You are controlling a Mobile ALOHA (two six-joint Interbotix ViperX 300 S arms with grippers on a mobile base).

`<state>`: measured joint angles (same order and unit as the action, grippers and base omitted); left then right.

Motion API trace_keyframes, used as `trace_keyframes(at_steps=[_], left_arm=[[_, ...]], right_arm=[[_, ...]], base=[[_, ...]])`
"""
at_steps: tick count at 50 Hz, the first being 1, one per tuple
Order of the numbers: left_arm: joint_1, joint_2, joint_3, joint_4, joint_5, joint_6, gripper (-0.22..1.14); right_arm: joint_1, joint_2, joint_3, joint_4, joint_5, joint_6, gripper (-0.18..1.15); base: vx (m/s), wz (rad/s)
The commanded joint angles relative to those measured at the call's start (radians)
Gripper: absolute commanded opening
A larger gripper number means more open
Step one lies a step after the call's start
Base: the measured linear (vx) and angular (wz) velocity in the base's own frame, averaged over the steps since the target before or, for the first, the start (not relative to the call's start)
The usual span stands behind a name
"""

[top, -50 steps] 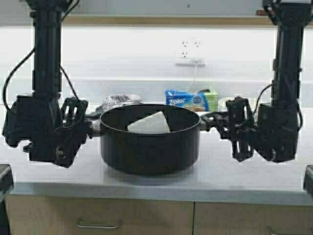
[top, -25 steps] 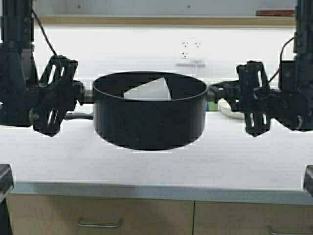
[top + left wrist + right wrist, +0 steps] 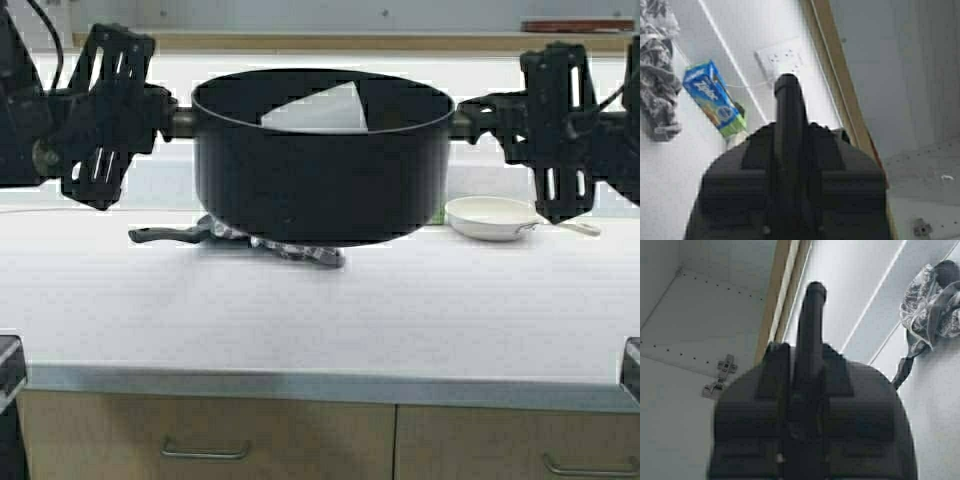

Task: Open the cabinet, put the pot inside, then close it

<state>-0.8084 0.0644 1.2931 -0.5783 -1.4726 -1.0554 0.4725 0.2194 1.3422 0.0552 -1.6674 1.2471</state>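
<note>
- The cabinet (image 3: 330, 40) spans the far top, its tan lower edge just behind the pot's rim; its grey inside shows in both wrist views.
- The pot (image 3: 320, 160) hangs level above the white counter (image 3: 330, 310), mid-scene.
- The left gripper (image 3: 170, 122) is clamped on the pot's left handle.
- The right gripper (image 3: 470, 110) is clamped on its right handle.
- A white pan (image 3: 490, 217) sits far right on the counter.
</note>
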Motion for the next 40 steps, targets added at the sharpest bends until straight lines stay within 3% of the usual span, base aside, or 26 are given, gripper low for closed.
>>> trace_keyframes(at_steps=[1,19,30,40], left_arm=[[-0.072,-0.107,-0.058,0.008,0.103,0.132,0.02],[-0.086,-0.276,-0.183,-0.009,0.330,0.301,0.02],[-0.075,-0.295,-0.305,-0.011,0.420,0.367,0.02],[-0.037,-0.295,-0.433,-0.005,0.523,0.411,0.02]], right_arm=[[0.069,-0.110,-0.002,-0.014,0.048,-0.057,0.07],[0.077,-0.480,-0.034,0.003,0.430,-0.066,0.07],[0.063,-0.655,-0.150,0.006,0.715,-0.164,0.07],[0.018,-0.709,-0.264,0.009,0.870,-0.199,0.07]], base=[[-0.02,0.01],[-0.02,0.00],[-0.01,0.00],[0.00,0.00]])
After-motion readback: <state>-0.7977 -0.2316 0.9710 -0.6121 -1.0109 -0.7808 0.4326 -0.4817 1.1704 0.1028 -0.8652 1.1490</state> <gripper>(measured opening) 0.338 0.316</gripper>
